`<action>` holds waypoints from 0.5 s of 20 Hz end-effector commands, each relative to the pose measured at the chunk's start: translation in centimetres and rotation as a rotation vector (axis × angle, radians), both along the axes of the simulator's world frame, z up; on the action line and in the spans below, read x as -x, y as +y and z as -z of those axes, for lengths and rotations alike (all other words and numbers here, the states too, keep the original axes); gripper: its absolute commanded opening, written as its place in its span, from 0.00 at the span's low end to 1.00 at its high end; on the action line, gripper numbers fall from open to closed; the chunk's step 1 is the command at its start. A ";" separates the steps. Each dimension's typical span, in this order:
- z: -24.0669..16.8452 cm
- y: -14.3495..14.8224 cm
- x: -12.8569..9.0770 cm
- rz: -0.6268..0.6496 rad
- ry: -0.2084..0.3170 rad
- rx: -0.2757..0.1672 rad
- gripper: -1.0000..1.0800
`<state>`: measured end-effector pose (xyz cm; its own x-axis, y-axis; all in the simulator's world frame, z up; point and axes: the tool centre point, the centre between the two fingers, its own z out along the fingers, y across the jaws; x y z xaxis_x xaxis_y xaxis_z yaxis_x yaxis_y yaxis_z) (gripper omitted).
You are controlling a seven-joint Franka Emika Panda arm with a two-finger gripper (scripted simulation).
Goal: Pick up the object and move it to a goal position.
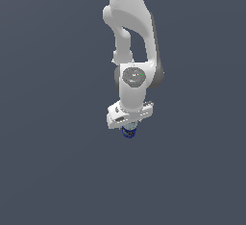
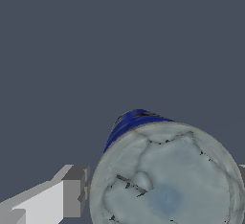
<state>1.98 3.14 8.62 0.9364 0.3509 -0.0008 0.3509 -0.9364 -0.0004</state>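
— What are you seeing closest to your wrist camera?

— The can (image 2: 167, 180) is filling most of the near part of that view. Its pale silver-grey lid is facing the lens, mottled and cracked-looking, and a band of dark blue label is showing along the side beyond it.

— And your hand?

— My hand (image 2: 162, 189) is sitting around the can. One finger (image 2: 72, 192), white with a grey pad, is lying right beside the lid's edge, seemingly touching it. A sliver of the opposite finger is peeking in at the far rim of the picture, on the other side of the can. So I am pinching the can between my two fingers.

— What is the exterior view showing?

— My white arm (image 1: 132, 36) is reaching down from the top of the frame, and my hand (image 1: 129, 131) is pointing downward at its end. The can (image 1: 129, 132) is just peeking out below it, only a bit of blue and pale grey showing.

— What lies behind it all?

— Only a plain dark grey-blue surface (image 1: 48, 171), and I cannot tell whether the can is touching it.
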 end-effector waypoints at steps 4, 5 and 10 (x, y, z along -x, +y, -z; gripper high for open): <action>1.2 0.0 -0.1 -0.001 -0.001 0.000 0.96; 1.2 0.0 -0.1 -0.001 -0.001 0.000 0.96; 1.2 0.0 -0.1 -0.001 -0.001 0.000 0.00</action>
<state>2.06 3.08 7.47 0.9363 0.3512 -0.0012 0.3512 -0.9363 -0.0001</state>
